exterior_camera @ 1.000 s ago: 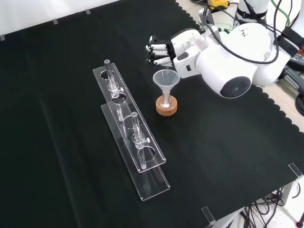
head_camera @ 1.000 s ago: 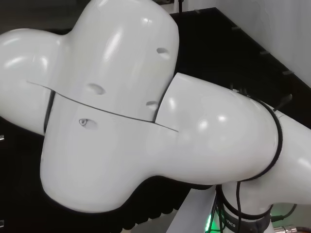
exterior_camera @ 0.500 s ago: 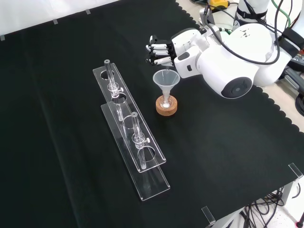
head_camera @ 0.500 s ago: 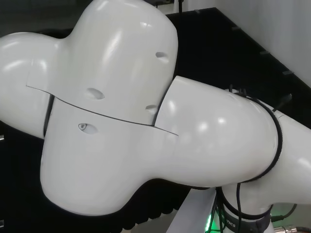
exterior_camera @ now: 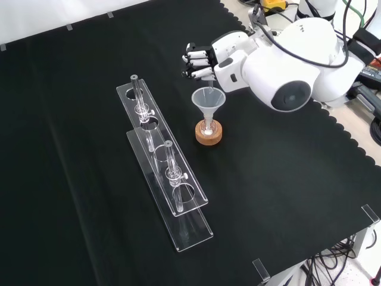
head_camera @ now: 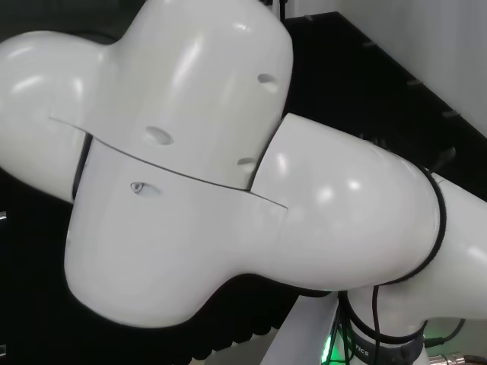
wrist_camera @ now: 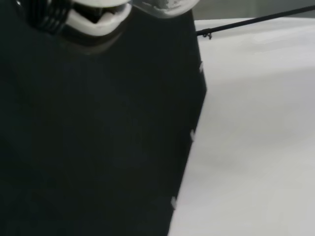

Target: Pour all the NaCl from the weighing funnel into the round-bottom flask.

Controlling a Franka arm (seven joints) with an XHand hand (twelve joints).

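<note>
Clear-glass funnel (exterior_camera: 208, 102) sits in the flask on its cork stand (exterior_camera: 209, 132), just below the hand (exterior_camera: 200, 62), fingers curled, contents unclear; no pouring visible, hand held nearly still.

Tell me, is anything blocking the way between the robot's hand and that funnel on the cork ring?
Nothing visible. In the front view the hand, fingers curled, sits just beyond the clear funnel on the cork ring. The clear rack stands off to the left.
</note>
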